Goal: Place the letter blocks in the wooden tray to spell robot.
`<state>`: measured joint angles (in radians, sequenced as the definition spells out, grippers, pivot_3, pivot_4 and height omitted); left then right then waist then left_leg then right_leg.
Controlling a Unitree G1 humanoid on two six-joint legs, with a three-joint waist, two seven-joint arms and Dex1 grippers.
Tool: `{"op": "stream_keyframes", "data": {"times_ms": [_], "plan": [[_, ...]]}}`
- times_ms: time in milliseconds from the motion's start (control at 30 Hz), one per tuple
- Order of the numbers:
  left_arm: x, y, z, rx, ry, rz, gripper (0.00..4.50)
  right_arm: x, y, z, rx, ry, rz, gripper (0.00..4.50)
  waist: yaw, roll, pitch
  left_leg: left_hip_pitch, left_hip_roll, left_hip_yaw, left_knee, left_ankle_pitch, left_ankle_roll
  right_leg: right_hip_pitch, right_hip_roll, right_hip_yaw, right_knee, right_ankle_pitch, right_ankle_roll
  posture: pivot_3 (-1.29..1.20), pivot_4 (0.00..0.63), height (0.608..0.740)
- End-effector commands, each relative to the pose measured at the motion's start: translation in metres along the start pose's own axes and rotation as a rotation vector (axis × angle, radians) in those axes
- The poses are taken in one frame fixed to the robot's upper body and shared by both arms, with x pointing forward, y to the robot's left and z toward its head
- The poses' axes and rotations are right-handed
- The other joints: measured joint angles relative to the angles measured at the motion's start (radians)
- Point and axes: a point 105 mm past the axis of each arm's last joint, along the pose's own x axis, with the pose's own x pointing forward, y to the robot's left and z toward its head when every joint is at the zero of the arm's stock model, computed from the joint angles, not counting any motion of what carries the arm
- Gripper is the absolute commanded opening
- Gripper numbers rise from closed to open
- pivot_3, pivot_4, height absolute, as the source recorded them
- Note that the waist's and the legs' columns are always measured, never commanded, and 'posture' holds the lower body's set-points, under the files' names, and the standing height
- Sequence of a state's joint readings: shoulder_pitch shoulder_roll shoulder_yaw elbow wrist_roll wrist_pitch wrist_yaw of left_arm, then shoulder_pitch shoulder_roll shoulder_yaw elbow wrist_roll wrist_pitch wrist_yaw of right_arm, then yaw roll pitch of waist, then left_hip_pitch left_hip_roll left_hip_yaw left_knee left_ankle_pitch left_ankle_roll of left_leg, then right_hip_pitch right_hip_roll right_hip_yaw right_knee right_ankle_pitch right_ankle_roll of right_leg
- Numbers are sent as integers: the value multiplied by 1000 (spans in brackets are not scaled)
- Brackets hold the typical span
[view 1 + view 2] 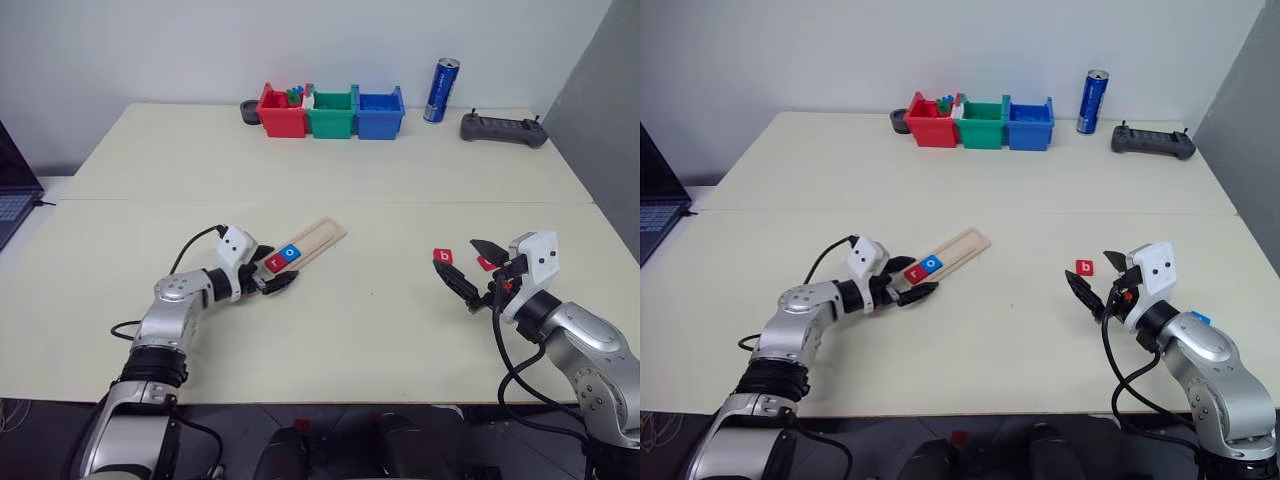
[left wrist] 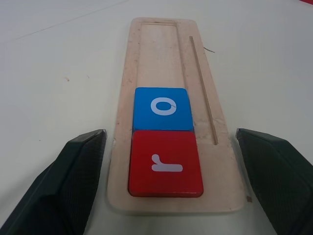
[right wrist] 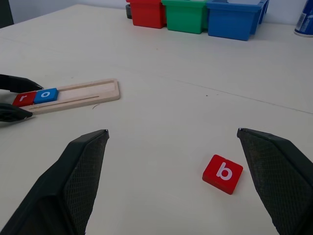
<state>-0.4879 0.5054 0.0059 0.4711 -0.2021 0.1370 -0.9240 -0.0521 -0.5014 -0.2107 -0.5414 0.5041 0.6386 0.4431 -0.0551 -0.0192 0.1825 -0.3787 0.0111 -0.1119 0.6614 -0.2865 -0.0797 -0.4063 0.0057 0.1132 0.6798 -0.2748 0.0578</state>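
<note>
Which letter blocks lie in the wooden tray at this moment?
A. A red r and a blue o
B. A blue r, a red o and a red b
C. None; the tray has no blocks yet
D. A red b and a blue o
A: the wooden tray holds a red r block at its end and a blue o block next to it, while the red b block lies on the table apart from the tray.

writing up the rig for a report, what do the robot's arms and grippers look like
Both arms are silver-grey metal with rounded joint housings and black ribbed sections near the shoulders. Each wrist carries a white boxy block, and loose black cables loop alongside. The left gripper and right gripper each have two black, wedge-shaped jaws with a fine textured surface. The right one shows small red parts.
</note>
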Motion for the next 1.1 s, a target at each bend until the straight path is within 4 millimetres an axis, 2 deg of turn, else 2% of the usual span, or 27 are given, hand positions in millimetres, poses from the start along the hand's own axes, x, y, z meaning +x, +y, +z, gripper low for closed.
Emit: {"op": "stream_keyframes", "data": {"times_ms": [33,167,200,300,500,633,800,1100], "plan": [[4,-13,-13,0,43,-39,4491,-2,1,12,-19,-48,-4,4500,0,0,0,0,0,0,0,0,0,0,0,0,0,0,0,0,150,740],[2,-14,-18,-15,60,-37,4491,-2,1,12,-21,-50,-9,4500,0,0,0,0,0,0,0,0,0,0,0,0,0,0,0,0,150,740],[1,-13,-19,-19,61,-34,4091,-2,0,12,-21,-51,-12,4500,0,0,0,0,0,0,0,0,0,0,0,0,0,0,0,0,150,740],[-1,-9,-19,-20,63,-24,3382,-2,0,13,-22,-51,-17,4500,0,1,0,0,0,0,0,0,0,0,0,0,0,0,0,0,150,740],[-2,-3,-15,3,57,-2,3382,-1,0,14,-25,-56,-20,4500,0,1,-1,0,0,0,0,0,0,0,0,0,0,0,0,0,150,740],[1,-8,-5,35,30,-46,3382,-1,0,15,-29,-58,-20,4500,0,1,0,1,0,0,0,0,0,0,0,0,1,0,0,0,150,740],[4,-30,15,97,-15,-239,3382,-5,-1,17,-55,-50,8,4500,1,1,0,0,0,0,0,0,0,0,0,0,0,0,0,0,150,740],[8,-51,22,226,9,-480,3382,-9,-4,17,-78,-46,25,4500,0,0,0,0,0,0,0,0,0,0,0,-1,0,0,0,0,150,740]]}}
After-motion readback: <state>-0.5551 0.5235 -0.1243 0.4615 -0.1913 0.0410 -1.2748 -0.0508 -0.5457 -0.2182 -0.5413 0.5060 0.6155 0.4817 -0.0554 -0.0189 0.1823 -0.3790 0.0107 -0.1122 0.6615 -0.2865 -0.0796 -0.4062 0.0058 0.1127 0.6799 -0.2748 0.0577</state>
